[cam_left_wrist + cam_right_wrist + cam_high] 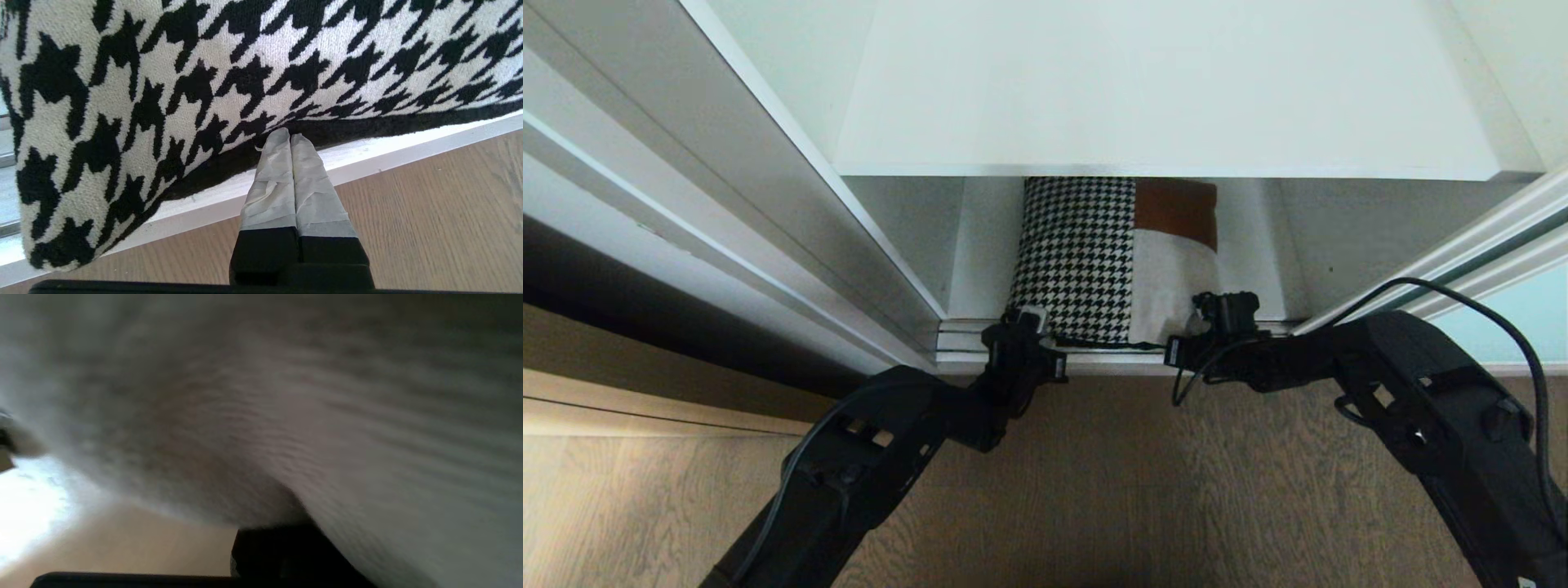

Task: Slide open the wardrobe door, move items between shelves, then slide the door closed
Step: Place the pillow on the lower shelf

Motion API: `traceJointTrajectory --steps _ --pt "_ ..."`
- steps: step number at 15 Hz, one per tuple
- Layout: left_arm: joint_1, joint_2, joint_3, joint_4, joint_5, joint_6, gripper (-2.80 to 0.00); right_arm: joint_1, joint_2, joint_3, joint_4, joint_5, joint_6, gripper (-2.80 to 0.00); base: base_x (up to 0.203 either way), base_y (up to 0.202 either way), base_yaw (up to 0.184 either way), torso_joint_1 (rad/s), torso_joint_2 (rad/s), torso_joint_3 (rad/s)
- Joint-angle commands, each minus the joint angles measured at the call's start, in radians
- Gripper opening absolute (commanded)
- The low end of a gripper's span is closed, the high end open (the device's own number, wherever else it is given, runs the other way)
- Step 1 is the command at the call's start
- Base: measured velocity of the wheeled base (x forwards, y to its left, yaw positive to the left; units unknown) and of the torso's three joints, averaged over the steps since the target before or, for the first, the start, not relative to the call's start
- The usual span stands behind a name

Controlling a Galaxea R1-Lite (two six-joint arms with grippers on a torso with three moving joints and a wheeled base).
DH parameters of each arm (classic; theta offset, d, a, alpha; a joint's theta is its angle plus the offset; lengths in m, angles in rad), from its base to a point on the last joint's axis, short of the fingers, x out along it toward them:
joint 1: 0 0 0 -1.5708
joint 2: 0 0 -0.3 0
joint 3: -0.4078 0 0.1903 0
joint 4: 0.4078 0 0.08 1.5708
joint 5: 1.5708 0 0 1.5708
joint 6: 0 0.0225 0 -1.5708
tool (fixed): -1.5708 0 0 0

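My left gripper (1031, 320) is pressed right up against the near bottom corner of the cushion (1094, 261), and my right gripper (1223, 314) is at the other near corner, on the cream side. From the head view the cushion sits on the lowest shelf (1262, 269), half tucked under the white shelf above (1160, 90), houndstooth half on my left, rust-brown and cream patches on my right. The door (1523, 314) is slid off to my right, just a strip of pale aqua glass behind my right arm, and the wardrobe's bottom track (1111, 359) runs along the grey wood floor (1111, 482). Left wrist view: the taped fingers (278, 179) are squeezed together with the tips pinching the dark seam under the houndstooth cushion (204, 81), right over the white shelf edge (408, 151). Right wrist view is mostly cream fabric (327, 416) draped over the gripper, so the fingers are hidden there, but they're closed too.
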Motion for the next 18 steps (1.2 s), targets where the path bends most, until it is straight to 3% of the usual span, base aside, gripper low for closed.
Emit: traceJointTrajectory --steps 1,4,7,10,15,18 --pt "0.0 0.007 0.0 -0.008 0.003 0.0 -2.8 0.002 0.035 -0.017 -0.036 0.005 -0.023 -2.8 0.0 0.0 0.0 0.0 0.0 0.0" --pt "0.0 0.007 0.0 -0.032 0.003 0.0 -2.8 0.001 0.065 -0.014 -0.25 -0.003 -0.037 -2.8 0.0 0.0 0.0 0.0 0.0 0.0" --pt "0.001 0.007 0.0 -0.024 0.0 0.002 -2.8 0.003 0.063 -0.014 -0.351 -0.006 -0.036 -2.8 0.0 0.0 0.0 0.0 0.0 0.0" --pt "0.025 0.004 0.0 -0.014 -0.01 0.002 -2.8 0.024 0.054 -0.013 -0.387 -0.01 -0.032 -2.8 0.0 0.0 0.0 0.0 0.0 0.0" --pt "0.068 -0.023 -0.002 -0.002 -0.014 -0.001 -2.8 0.051 0.077 -0.002 -0.408 -0.151 -0.03 -2.8 0.0 0.0 0.0 0.0 0.0 0.0" --pt "0.069 -0.049 0.0 -0.049 -0.013 -0.045 -2.8 0.051 0.083 -0.001 -0.437 -0.171 -0.027 -2.8 0.0 0.0 0.0 0.0 0.0 0.0"
